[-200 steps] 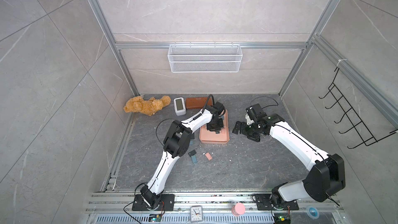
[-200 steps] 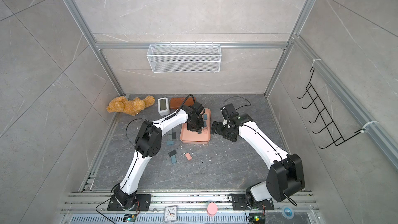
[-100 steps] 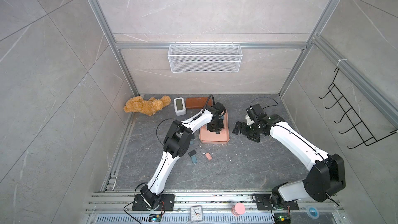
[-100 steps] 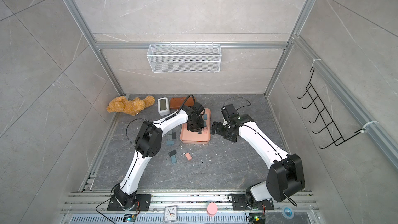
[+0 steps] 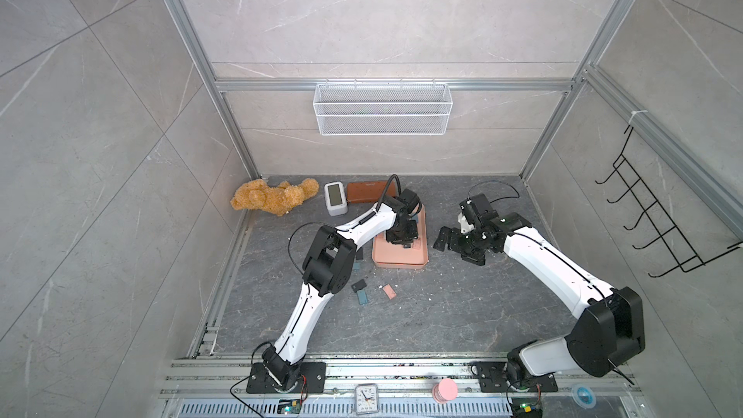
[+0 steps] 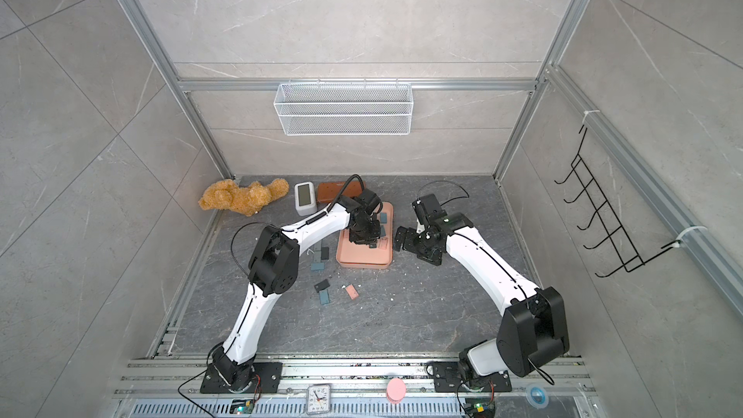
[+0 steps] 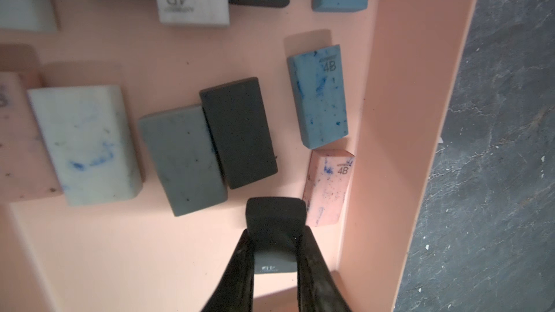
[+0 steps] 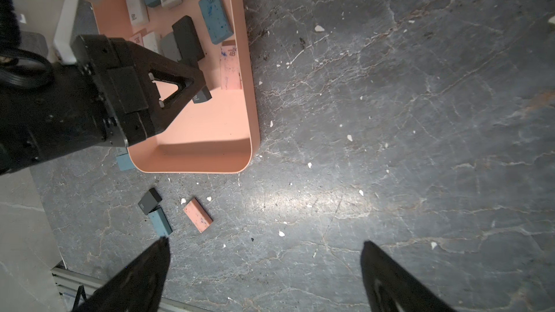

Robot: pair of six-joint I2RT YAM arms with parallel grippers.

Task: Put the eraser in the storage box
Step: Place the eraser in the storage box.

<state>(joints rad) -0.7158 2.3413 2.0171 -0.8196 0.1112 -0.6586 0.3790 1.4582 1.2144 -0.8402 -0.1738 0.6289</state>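
The salmon-pink storage box [image 5: 398,263] lies mid-floor in both top views, and several blue, white, grey, black and pink erasers rest inside it. My left gripper [image 7: 274,229] hangs low over the box's near right corner, shut on a dark grey eraser [image 7: 274,217] that stands out past its fingertips. The same held eraser [image 8: 201,97] shows in the right wrist view, just above the box floor [image 8: 192,154]. My right gripper [image 8: 265,241] is open over bare floor to the right of the box, with nothing between its fingers.
Three loose erasers lie in front of the box: black [image 8: 150,201], blue [image 8: 160,220], pink [image 8: 198,215]. More erasers sit left of the box under my left arm [image 6: 317,265]. A teddy bear [image 5: 273,197], white clock [image 5: 335,198] and brown case [image 5: 366,191] line the back.
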